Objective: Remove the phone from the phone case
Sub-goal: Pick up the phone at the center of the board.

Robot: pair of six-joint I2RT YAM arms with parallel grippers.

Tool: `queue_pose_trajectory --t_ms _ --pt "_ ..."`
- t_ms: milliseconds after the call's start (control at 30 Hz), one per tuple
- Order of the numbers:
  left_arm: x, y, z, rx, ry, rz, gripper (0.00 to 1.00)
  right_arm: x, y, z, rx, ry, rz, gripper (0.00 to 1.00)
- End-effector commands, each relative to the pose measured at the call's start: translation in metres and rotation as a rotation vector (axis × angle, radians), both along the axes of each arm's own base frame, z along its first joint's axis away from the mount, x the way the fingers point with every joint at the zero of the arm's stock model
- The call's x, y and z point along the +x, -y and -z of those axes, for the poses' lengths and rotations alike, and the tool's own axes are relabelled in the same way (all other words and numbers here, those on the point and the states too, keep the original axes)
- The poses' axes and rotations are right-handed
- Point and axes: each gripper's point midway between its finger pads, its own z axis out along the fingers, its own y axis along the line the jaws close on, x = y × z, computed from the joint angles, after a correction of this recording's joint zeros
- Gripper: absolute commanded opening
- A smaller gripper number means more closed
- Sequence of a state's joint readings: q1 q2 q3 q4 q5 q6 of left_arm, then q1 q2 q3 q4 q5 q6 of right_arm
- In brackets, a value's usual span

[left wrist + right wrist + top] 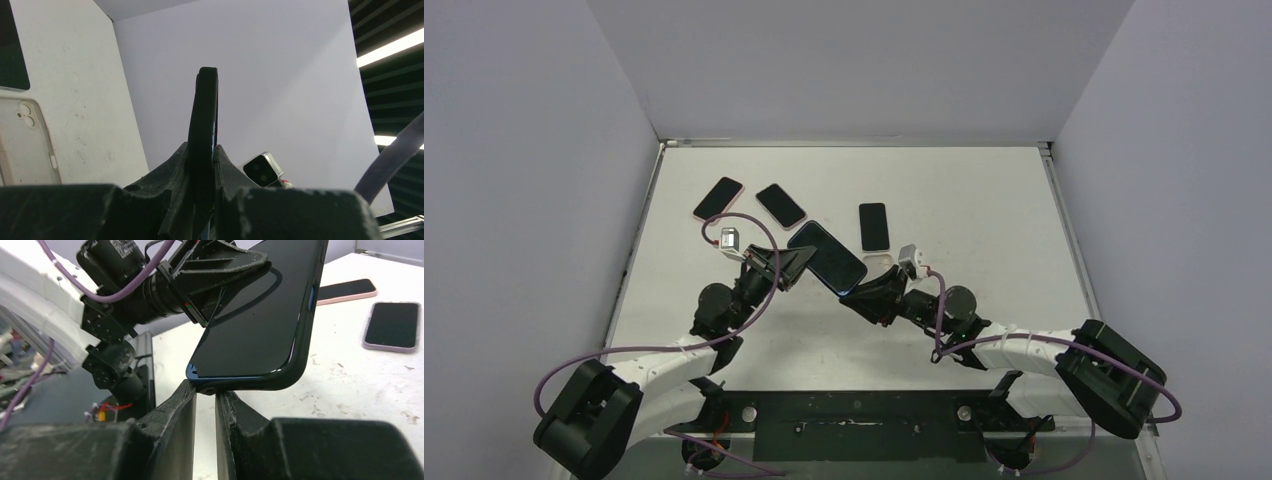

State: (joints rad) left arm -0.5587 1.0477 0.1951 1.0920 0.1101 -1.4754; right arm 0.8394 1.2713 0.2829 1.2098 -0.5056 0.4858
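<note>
A dark phone (pixel 827 257) in a black case is held in the air between both grippers, above the white table (pixel 984 220). My left gripper (pixel 786 268) is shut on its upper-left end; in the left wrist view the cased phone (pixel 205 110) stands edge-on between the jaws of the left gripper (pixel 202 150). My right gripper (pixel 205 387) pinches the lower corner with its fingertips, jaws nearly closed. There the blue phone edge (pixel 197 374) shows lifted out of the black case (pixel 300 355). The screen (pixel 255 330) faces up.
Three other phones lie on the table behind: a pink-edged one (pixel 718 198), a second (pixel 781 205) and a third (pixel 874 226). An empty clear case (pixel 27 142) lies on the table. Walls enclose the table on three sides.
</note>
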Motion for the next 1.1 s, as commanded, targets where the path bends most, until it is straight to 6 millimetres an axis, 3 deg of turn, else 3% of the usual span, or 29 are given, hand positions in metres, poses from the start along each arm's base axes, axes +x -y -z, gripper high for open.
queue_pose_trajectory --t_ms 0,367,533,767,900,967,1067 --pt "-0.019 0.013 -0.036 -0.064 0.086 0.127 0.00 0.018 0.000 -0.022 -0.071 0.217 0.085 0.00" --pt "-0.029 0.020 -0.048 -0.051 0.158 0.209 0.00 0.051 0.028 0.001 -0.150 0.160 0.241 0.00" --pt "-0.028 0.020 -0.048 -0.037 0.178 0.232 0.00 0.049 0.034 0.004 -0.112 0.099 0.200 0.04" --pt "-0.015 0.013 -0.038 0.067 0.191 0.210 0.00 0.027 0.031 0.004 -0.126 0.076 0.079 0.40" --pt "-0.004 0.000 -0.034 0.138 0.198 0.188 0.00 0.019 0.039 0.004 -0.147 0.064 0.067 0.59" --pt "0.000 -0.005 -0.034 0.177 0.206 0.188 0.00 0.017 0.044 0.002 -0.149 0.065 0.075 0.75" --pt "0.002 -0.005 -0.039 0.242 0.241 0.215 0.00 0.017 0.051 -0.006 -0.134 0.070 0.112 0.89"
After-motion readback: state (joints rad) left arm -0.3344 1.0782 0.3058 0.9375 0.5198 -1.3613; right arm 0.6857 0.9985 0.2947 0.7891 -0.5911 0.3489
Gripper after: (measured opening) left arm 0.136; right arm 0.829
